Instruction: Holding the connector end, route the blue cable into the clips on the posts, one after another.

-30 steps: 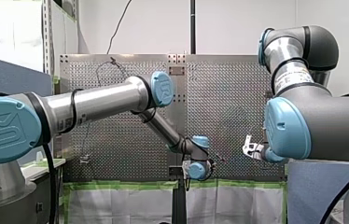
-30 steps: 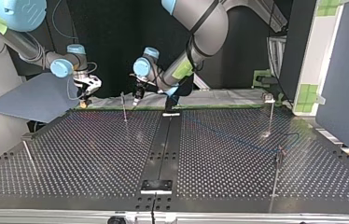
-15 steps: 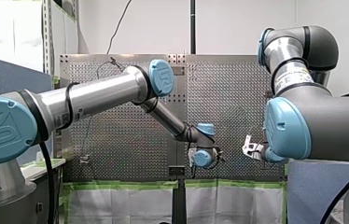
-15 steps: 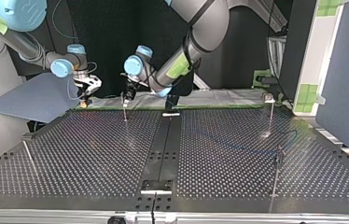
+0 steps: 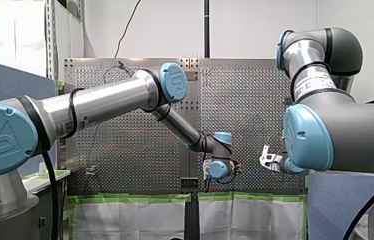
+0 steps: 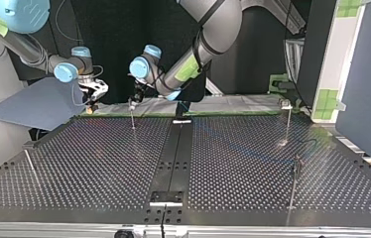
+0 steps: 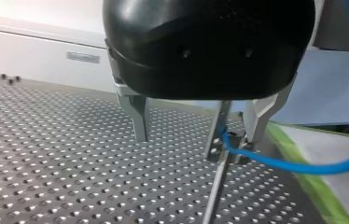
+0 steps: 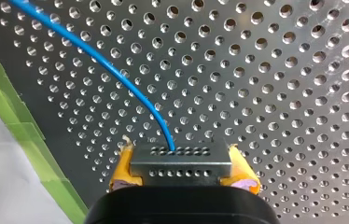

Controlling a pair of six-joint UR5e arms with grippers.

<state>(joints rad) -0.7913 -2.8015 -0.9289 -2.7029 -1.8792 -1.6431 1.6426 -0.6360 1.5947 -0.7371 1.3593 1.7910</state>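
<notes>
Blue cable (image 8: pixel 130 84) runs from the drilled metal connector block (image 8: pixel 180 161), which the right gripper (image 8: pixel 182 169) clamps between yellow pads, seemingly to anchor that end, to the clip (image 7: pixel 217 144) on the thin steel post (image 7: pixel 214 186), which the black left gripper (image 7: pixel 197 134) straddles with metal fingers (image 7: pixel 137 116) spread, likely guiding it in

Slim posts (image 6: pixel 132 116) on perforated table (image 6: pixel 99 163)
</notes>
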